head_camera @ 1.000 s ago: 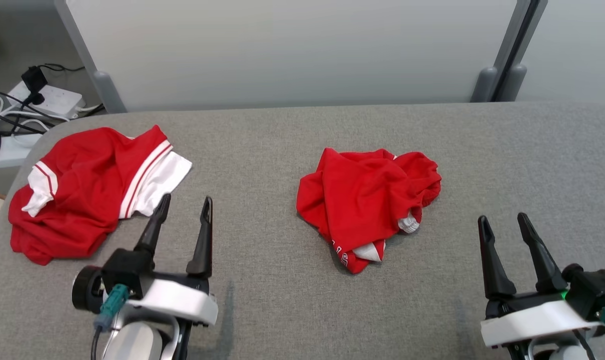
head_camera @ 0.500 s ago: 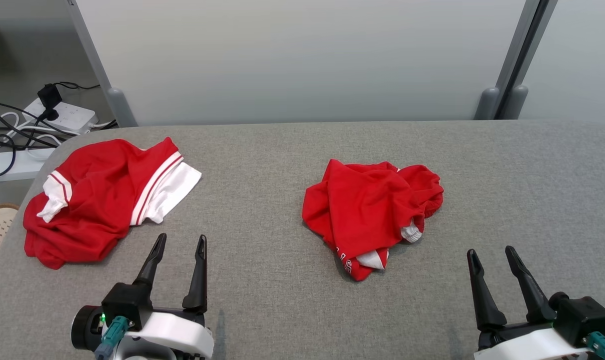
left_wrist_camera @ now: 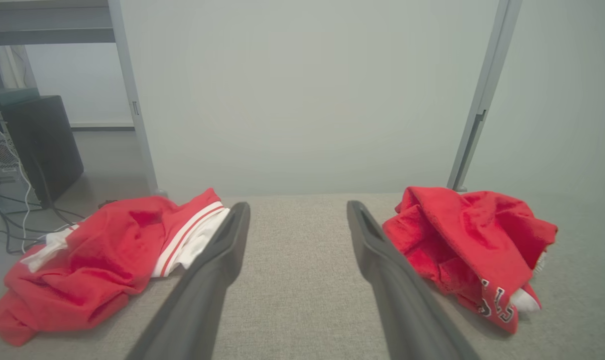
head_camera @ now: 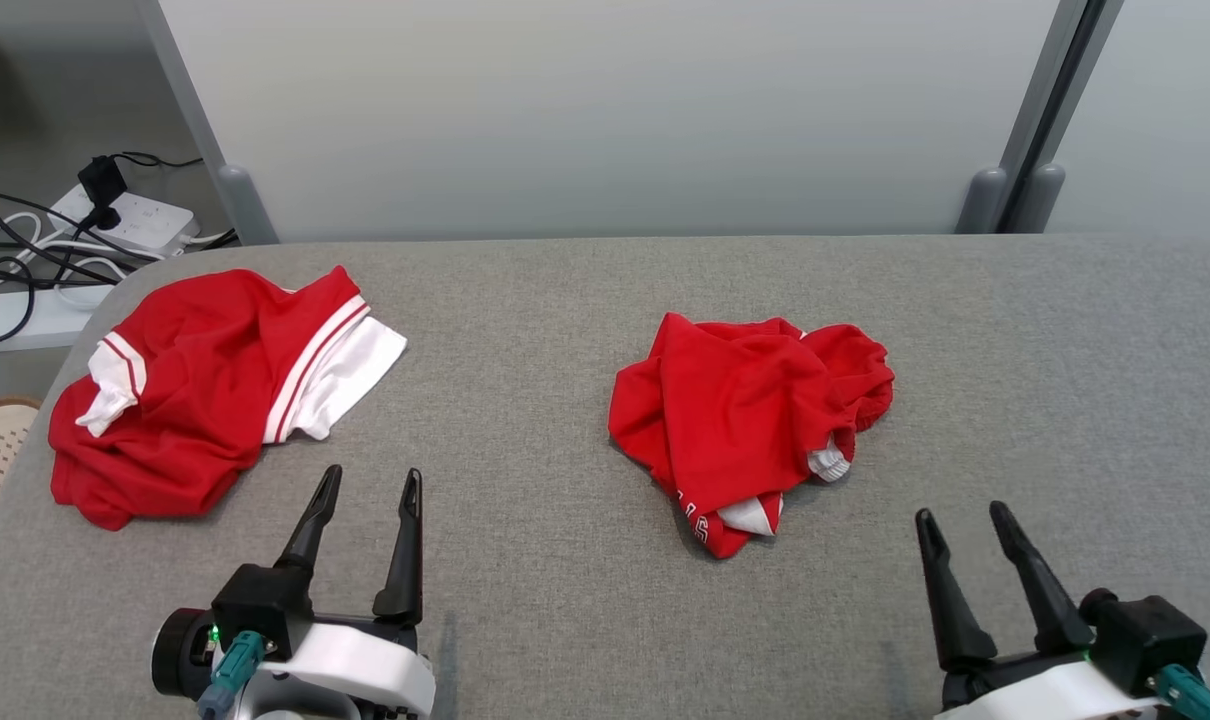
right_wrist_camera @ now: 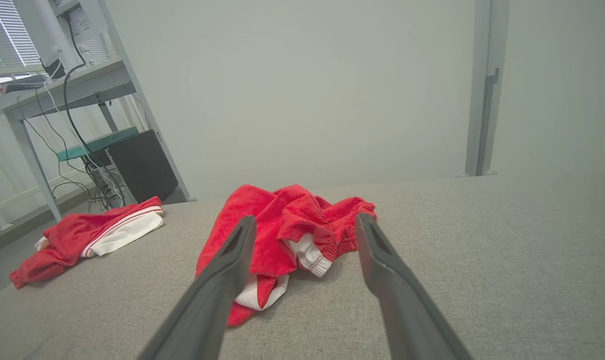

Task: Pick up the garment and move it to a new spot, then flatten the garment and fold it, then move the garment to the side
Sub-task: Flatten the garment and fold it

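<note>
Leftmost on the grey fabric-covered table point(head_camera: 565, 290) lies a rumpled red-and-white striped shirt point(head_camera: 205, 390). Just right of it, the left gripper point(head_camera: 373, 473) is poised with its fingers spread wide, holding nothing. A crumpled red garment with white trim point(head_camera: 745, 420) sits mid-table, between the grippers. The right gripper point(head_camera: 961, 512) is likewise spread and empty.
</note>
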Available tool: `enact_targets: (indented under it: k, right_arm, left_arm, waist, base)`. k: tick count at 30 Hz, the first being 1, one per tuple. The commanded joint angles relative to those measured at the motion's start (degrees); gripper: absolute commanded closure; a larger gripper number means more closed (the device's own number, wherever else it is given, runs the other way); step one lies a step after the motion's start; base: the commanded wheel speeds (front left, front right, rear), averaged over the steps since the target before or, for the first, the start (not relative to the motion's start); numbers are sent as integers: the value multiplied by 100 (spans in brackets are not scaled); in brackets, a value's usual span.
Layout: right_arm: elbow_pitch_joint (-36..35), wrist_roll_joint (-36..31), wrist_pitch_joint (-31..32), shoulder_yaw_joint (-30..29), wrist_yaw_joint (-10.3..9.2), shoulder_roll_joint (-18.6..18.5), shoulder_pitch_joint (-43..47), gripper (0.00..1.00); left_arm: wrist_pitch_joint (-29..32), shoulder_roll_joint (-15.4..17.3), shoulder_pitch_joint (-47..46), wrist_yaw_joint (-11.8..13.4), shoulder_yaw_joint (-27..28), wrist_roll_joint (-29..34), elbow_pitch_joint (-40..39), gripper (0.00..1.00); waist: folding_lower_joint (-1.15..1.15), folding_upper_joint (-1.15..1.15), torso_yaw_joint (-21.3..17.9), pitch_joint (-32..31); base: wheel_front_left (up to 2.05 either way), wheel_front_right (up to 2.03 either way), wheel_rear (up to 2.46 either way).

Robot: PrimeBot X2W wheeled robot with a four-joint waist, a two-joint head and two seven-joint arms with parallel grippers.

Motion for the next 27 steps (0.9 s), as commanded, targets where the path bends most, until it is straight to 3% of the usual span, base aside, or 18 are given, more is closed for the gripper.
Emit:
enact_targets:
  k: [1, 11, 23, 25, 27]
  right_arm:
    - [-109, 41, -77, 202, 42, -116, -256, 0]
    - [326, 11, -77, 644, 42, -288, -674, 0]
    - [1577, -2, -77, 1279, 42, -412, -1445, 0]
    - [1753, 30, -77, 1362, 42, -422, -1572, 14]
    - [1943, 70, -77, 1461, 42, -433, -1678, 42]
  left_arm:
    - [-35, 29, -226, -38, 167, 47, -154, 0]
    - [-35, 6, -443, -72, 19, -13, -241, 0]
    - [-35, 3, -716, -19, -284, -223, -332, 0]
    - [-35, 2, -778, -15, -340, -249, -348, 0]
    - [-35, 2, -836, -12, -395, -279, -358, 0]
  waist:
    - [0, 0, 20, 22]
    - [0, 0, 254, 308]
    - [0, 0, 611, 745]
    - [0, 0, 662, 848]
    - [0, 0, 715, 941]
  base:
    - [0, 0, 0]
    - [0, 0, 0]
    - [0, 0, 0]
    - [0, 0, 0]
    - [0, 0, 0]
